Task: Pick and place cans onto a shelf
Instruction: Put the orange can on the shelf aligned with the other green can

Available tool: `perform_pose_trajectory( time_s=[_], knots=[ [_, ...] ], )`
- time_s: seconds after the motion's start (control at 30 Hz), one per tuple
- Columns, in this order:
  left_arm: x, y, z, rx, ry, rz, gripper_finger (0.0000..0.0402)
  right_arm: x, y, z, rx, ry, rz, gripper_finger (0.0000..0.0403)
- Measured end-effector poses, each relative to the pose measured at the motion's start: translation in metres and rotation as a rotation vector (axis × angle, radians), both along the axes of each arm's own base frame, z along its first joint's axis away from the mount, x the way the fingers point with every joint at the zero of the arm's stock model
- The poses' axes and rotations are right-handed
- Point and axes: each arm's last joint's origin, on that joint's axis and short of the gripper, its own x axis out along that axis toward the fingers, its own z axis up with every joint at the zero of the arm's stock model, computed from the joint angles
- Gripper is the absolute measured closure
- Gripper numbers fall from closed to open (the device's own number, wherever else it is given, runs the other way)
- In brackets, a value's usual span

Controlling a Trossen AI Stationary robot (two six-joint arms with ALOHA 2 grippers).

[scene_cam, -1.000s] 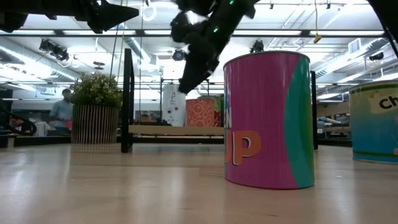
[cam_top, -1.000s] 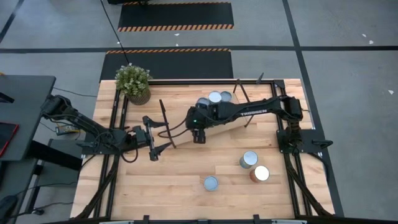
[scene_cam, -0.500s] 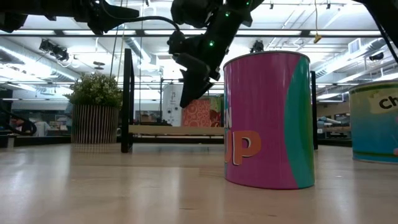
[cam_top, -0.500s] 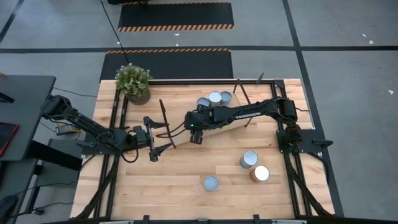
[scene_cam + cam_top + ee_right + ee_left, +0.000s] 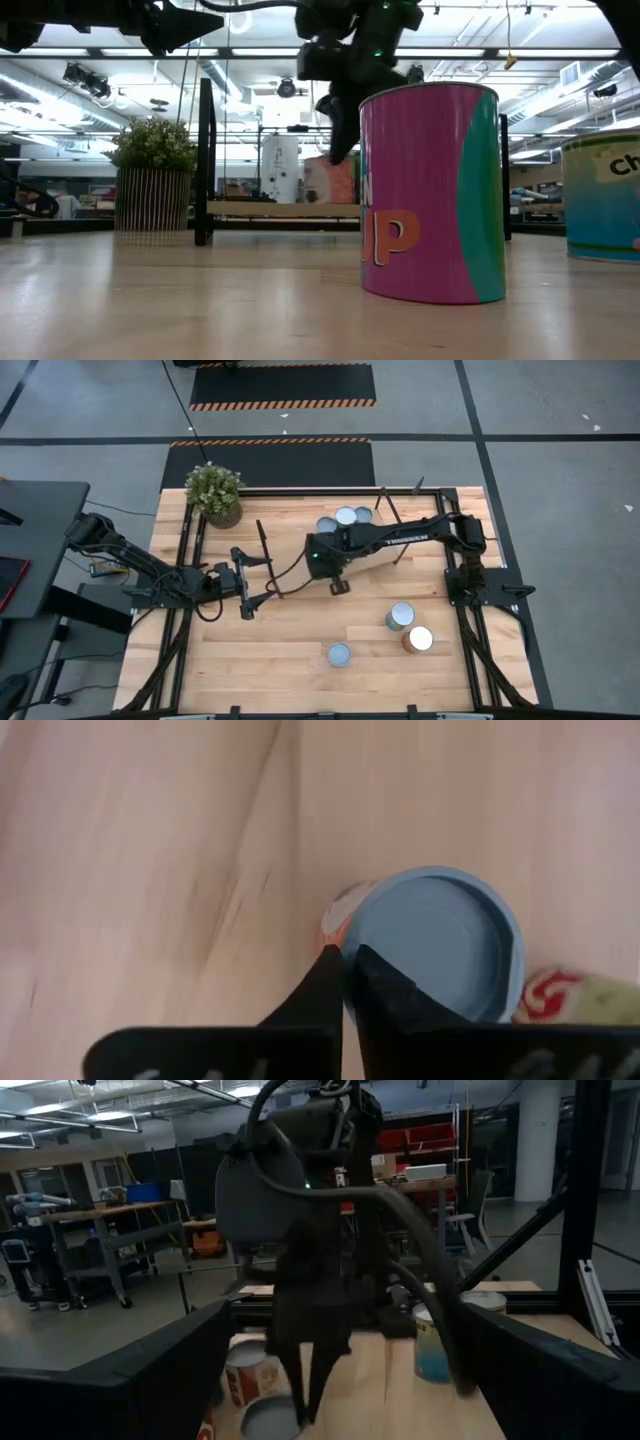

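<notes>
I have the right gripper (image 5: 339,588) over mid-surface, its fingers (image 5: 330,988) clenched on nothing. The nearest loose cans (image 5: 400,616) stand upright ahead of those fingers, toward the right arm's own side; the shelf (image 5: 372,523) with its placed cans lies behind them. My left gripper (image 5: 248,582) waits released, farther off. The high view gives this layout; the right wrist view shows a blue can lid (image 5: 440,942) just past the fingertips.
</notes>
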Motion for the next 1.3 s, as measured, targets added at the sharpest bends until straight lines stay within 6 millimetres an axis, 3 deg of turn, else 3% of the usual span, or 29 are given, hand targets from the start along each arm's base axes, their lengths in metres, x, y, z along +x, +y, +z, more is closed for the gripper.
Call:
perform_pose_trajectory(
  time_s=[0.3,0.5,0.67,0.97,1.13,1.3],
  knots=[
    [0.0,0.0,-0.001,0.003,0.006,0.0,0.0013,-0.018,-0.022,0.007,-0.062,0.114,0.143,0.0359],
    [0.0,0.0,0.0,0.002,0.004,0.0,0.0013,-0.023,-0.024,0.006,-0.075,0.163,0.196,0.0353],
    [0.0,0.0,0.0,0.0,0.004,0.0,0.0013,-0.024,-0.021,0.006,-0.176,0.195,0.185,0.0315],
    [0.0,0.0,-0.001,0.008,0.008,0.001,0.0013,-0.017,0.0,0.017,-0.152,0.085,0.016,0.0235],
    [0.0,0.0,-0.001,0.008,0.007,0.001,0.0013,-0.003,-0.002,0.022,-0.089,-0.092,-0.194,0.0214],
    [0.0,0.0,-0.001,-0.006,0.005,-0.001,0.0013,-0.004,-0.011,0.017,-0.044,-0.117,-0.441,0.0214]
  ],
)
